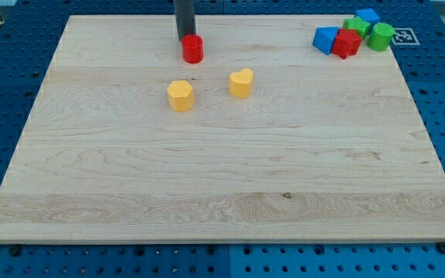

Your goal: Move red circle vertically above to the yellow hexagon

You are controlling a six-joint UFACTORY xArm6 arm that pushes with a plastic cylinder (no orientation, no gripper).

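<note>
The red circle (192, 49) stands near the top of the wooden board, left of centre. My tip (185, 38) touches its upper left side, with the dark rod rising out of the view's top. The yellow hexagon (180, 96) lies below the red circle and slightly to its left. A yellow heart-shaped block (241, 83) lies to the right of the hexagon.
A cluster at the board's top right holds a blue block (325, 38), a red block (346, 43), a green block (356, 28), a green round block (380, 36) and a blue block (368, 16). The board (222, 170) rests on a blue perforated table.
</note>
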